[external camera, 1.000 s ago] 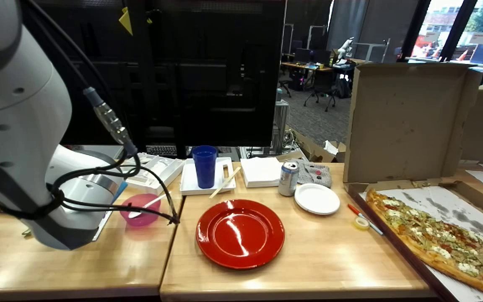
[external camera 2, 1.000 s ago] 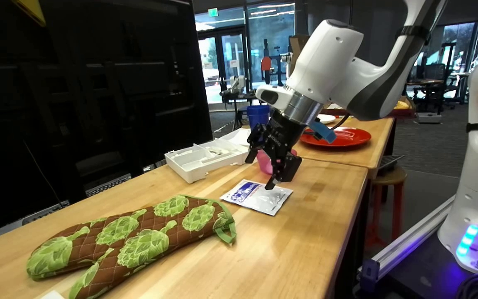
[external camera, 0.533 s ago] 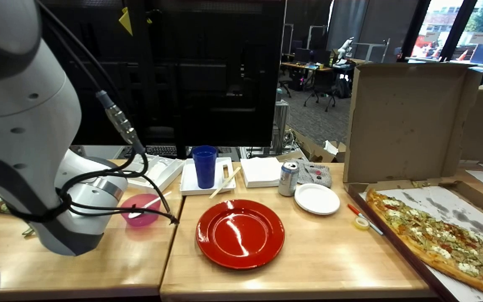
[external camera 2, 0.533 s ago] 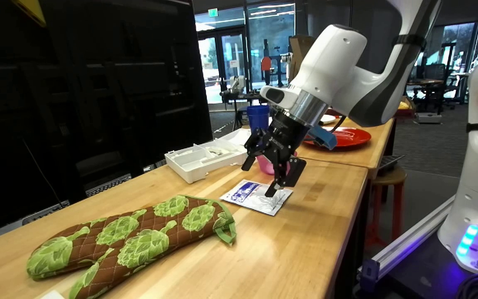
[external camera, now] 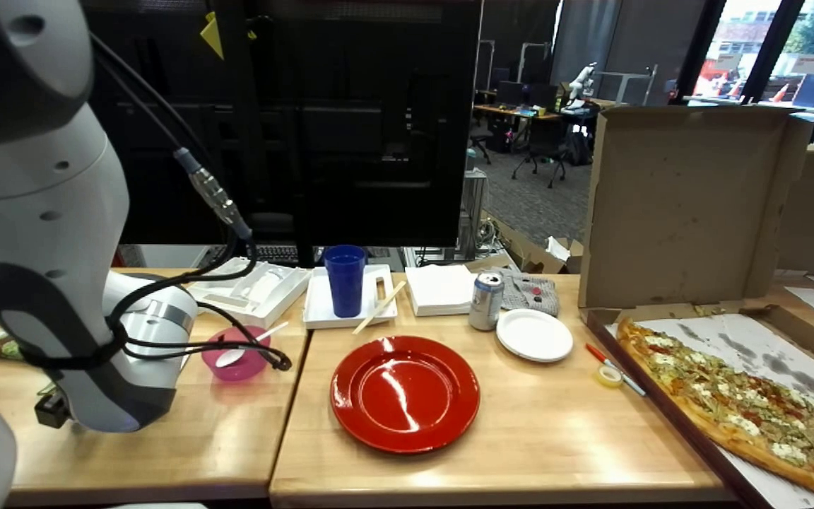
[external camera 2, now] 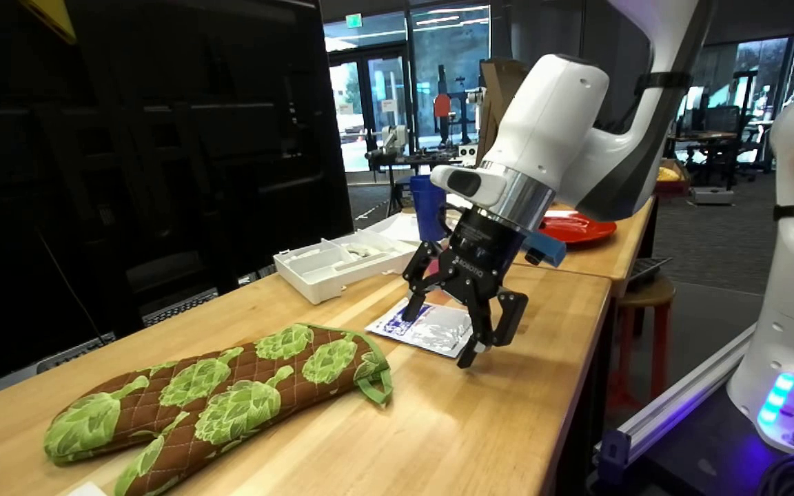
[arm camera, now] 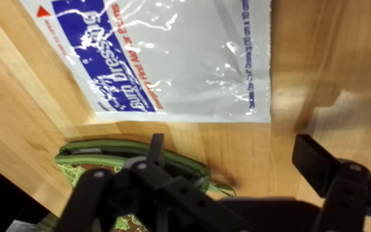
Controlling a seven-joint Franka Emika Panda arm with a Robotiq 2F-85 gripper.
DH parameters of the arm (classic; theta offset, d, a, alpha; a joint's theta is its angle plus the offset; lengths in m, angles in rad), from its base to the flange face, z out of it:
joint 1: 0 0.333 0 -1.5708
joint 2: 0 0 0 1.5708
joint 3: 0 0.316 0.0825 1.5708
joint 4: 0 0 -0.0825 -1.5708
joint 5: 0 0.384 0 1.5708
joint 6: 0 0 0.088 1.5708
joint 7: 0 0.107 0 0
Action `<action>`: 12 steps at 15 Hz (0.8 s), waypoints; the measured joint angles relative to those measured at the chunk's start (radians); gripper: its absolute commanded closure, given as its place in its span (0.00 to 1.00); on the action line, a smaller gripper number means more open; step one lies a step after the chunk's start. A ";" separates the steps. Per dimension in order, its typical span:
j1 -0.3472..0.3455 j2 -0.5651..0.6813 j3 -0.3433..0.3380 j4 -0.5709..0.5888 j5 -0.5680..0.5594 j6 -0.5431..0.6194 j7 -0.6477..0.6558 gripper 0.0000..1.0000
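Observation:
My gripper stands wide open, tilted low above the wooden table, with nothing between its fingers. Nearest to it is a flat silver packet labelled Burn Dressing in blue and red, lying on the table. In the wrist view the packet is just beyond the fingertips, and the open gap of the gripper shows bare wood and a green loop. A quilted brown oven mitt with green artichokes lies close by, its green cuff partly behind one finger. Whether a fingertip touches the table I cannot tell.
A white divided tray sits behind the gripper. A pink bowl with a white spoon and a blue cup stand beyond. On the adjoining table are a red plate, a can and an open pizza box.
The gripper has come down and moved over the packet toward the mitt, its jaws staying wide. Packet and mitt have not moved.

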 measured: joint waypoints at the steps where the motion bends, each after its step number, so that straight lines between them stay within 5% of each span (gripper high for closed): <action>1: 0.005 0.011 0.002 0.014 -0.022 0.000 0.013 0.00; 12: 0.007 0.047 0.012 0.129 -0.385 -0.008 0.354 0.00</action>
